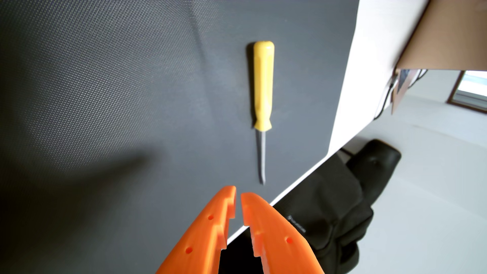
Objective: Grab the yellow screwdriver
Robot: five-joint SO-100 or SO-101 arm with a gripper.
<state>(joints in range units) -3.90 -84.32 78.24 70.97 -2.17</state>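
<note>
Orange gripper (238, 193) nearly clenched, holding nothing — yellow screwdriver (263, 87) lies ahead of the fingertips, shaft tip nearest. Probably approach pose; height above the dark mat (105, 105) unclear.

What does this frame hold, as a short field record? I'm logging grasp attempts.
target: yellow screwdriver, lying flat, untouched
orientation: handle toward top of the wrist view, shaft tip toward the gripper
surface: dark mat on a white table
gripper: orange gripper, nearly shut, holding nothing, just short of the tip
off table: black padded object beside the table
stage: approach, no grasp yet
</note>
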